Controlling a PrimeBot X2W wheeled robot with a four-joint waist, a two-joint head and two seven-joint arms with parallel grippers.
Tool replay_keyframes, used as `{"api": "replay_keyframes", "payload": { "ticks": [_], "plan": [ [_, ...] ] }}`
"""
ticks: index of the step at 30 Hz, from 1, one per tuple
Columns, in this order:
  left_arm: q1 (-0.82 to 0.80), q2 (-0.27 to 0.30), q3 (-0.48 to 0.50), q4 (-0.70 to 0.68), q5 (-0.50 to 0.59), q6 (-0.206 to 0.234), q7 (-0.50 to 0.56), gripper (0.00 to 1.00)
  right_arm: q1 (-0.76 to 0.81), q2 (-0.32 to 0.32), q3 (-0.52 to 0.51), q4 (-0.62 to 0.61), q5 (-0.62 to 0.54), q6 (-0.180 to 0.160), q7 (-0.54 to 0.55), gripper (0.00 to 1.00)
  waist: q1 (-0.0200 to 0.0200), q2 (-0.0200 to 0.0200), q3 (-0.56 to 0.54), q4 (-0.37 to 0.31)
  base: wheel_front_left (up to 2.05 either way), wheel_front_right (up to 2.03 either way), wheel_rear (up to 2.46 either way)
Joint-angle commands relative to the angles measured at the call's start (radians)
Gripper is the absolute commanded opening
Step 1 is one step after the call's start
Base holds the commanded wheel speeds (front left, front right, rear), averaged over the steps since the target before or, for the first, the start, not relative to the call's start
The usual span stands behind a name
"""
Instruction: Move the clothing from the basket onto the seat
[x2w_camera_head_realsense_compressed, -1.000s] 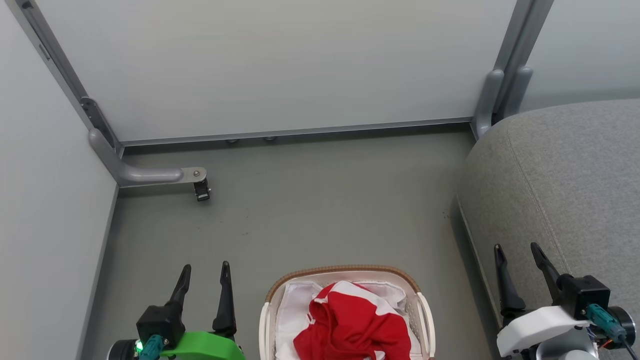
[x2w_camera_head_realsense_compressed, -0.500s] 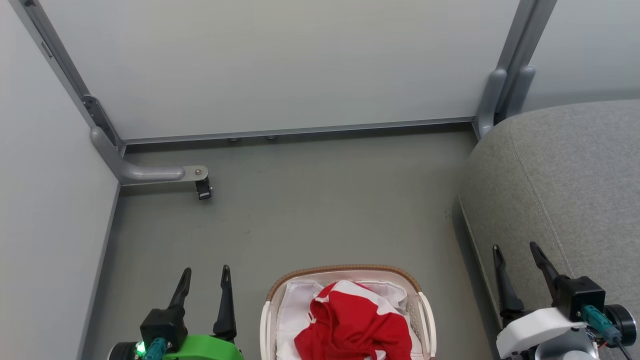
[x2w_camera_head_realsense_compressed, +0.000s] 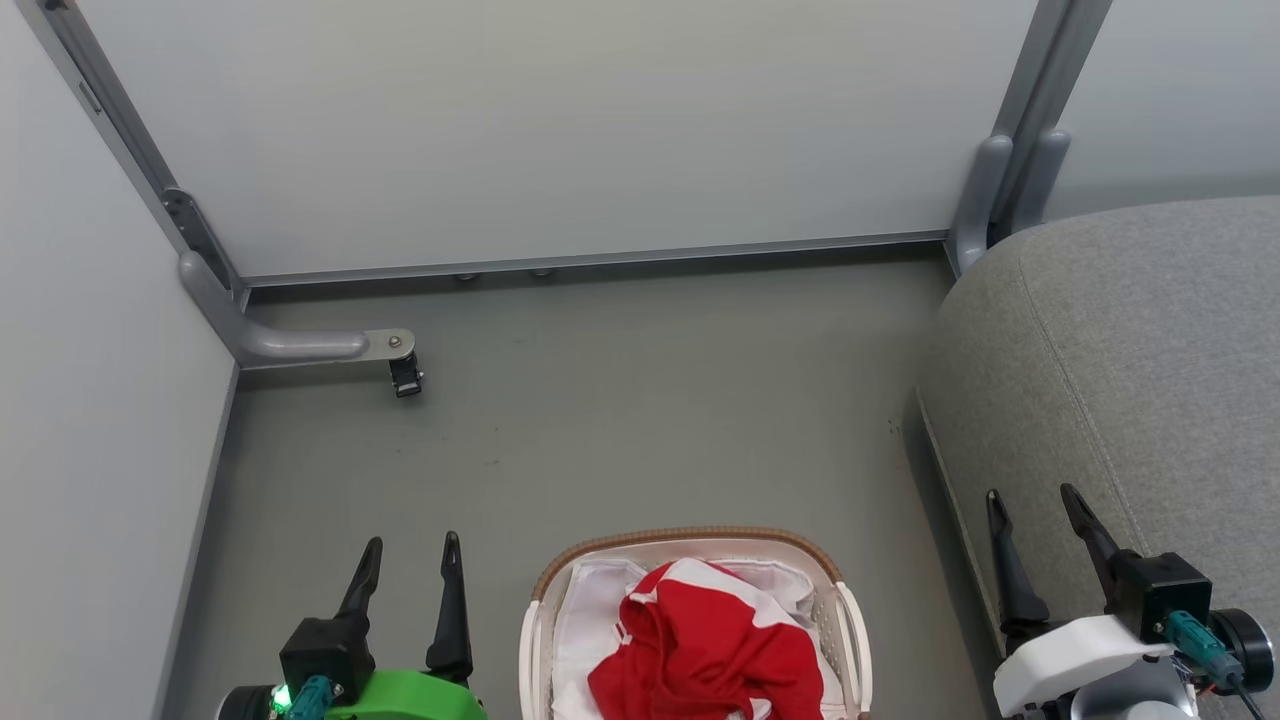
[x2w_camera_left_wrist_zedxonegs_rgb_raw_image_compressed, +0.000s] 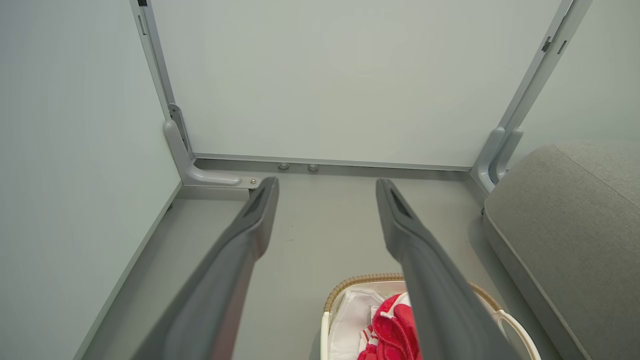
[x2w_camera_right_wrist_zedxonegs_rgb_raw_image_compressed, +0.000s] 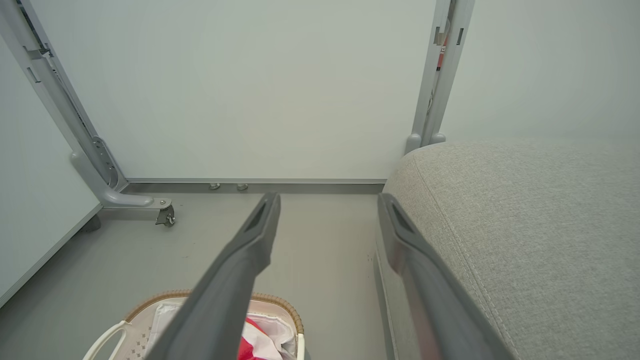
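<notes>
The red clothing (x2w_camera_head_realsense_compressed: 705, 645) with white panels lies bunched in the white basket (x2w_camera_head_realsense_compressed: 690, 540), which stands on the floor at the bottom centre of the head view. The clothing (x2w_camera_left_wrist_zedxonegs_rgb_raw_image_compressed: 387, 330) and the basket (x2w_camera_left_wrist_zedxonegs_rgb_raw_image_compressed: 360, 280) also sit low in the left wrist view, and the basket (x2w_camera_right_wrist_zedxonegs_rgb_raw_image_compressed: 150, 302) in the right wrist view. The grey seat (x2w_camera_head_realsense_compressed: 1130, 350) fills the right side. My left gripper (x2w_camera_head_realsense_compressed: 412, 545) is open left of the basket, empty. My right gripper (x2w_camera_head_realsense_compressed: 1032, 495) is open over the seat's edge, empty.
White partition panels with grey metal posts (x2w_camera_head_realsense_compressed: 1020, 130) close off the back and left. A grey foot with a small caster (x2w_camera_head_realsense_compressed: 405, 375) juts onto the floor at the left. Bare grey floor (x2w_camera_head_realsense_compressed: 640, 400) lies between the basket and the back panel.
The view has shifted very slightly; both grippers sit in nearly the same place in it as a second ago. The basket and the clothing have not moved.
</notes>
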Motion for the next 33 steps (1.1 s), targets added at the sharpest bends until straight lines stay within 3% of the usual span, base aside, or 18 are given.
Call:
{"api": "replay_keyframes", "payload": {
  "ticks": [1,9,15,33],
  "plan": [
    [-0.01,0.006,0.0,0.002,-0.005,-0.003,0.0,1.0,0.006,-0.006,-0.001,-0.003,-0.004,0.0,-0.005,1.0,0.0,0.012,0.001,0.0,0.0,0.0,0.0],
    [-0.014,0.006,-0.011,0.0,-0.003,-0.004,0.0,1.0,-0.001,-0.006,-0.005,-0.011,-0.005,0.0,-0.005,1.0,0.0,0.012,0.02,-0.001,0.0,0.0,0.0],
    [-0.052,0.006,-0.063,0.024,0.02,-0.019,0.0,1.0,-0.034,-0.006,-0.013,-0.032,-0.009,0.0,-0.005,1.0,0.0,0.012,0.094,-0.005,0.0,0.0,0.0],
    [-0.492,0.006,-0.284,0.404,0.146,-0.095,0.0,1.0,-0.312,-0.005,0.015,-0.114,-0.012,0.0,-0.004,1.0,0.0,0.012,0.574,-0.109,0.0,0.0,0.0]
  ]
}}
